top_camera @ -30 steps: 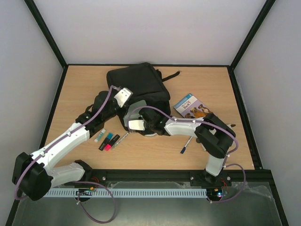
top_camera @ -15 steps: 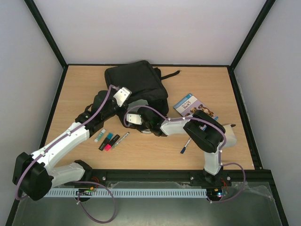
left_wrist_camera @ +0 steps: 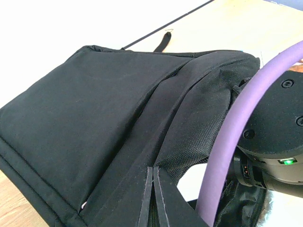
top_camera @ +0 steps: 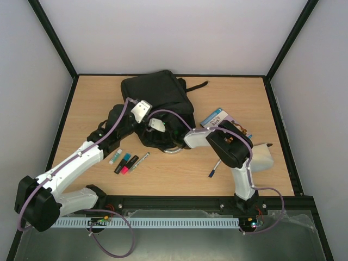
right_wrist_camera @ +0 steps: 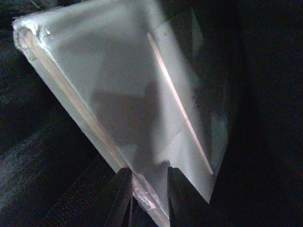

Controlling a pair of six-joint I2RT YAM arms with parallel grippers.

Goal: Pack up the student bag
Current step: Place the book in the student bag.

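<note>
One student bag (top_camera: 157, 95): lies at mid-back of the table, mouth turned toward the arms; judged so placed for loading.
Left gripper (left_wrist_camera: 154, 194): fully closed, pinching the bag's upper lip; lifts the flap, apparently to hold the mouth open.
Right gripper (right_wrist_camera: 147, 184): reaches inside the bag mouth, jaws narrow, clamped on the edge of a clear-wrapped flat pack (right_wrist_camera: 142, 94); pack tilted against the dark interior.
Book (top_camera: 217, 120): flat on the table right of the bag, not yet packed.
Markers (top_camera: 126, 162), pen (top_camera: 213, 169): toward the near edge, apart from the bag.
Table (top_camera: 98, 109): pale wood, black-framed.
Room: plain white walls (top_camera: 174, 32) on three sides.
</note>
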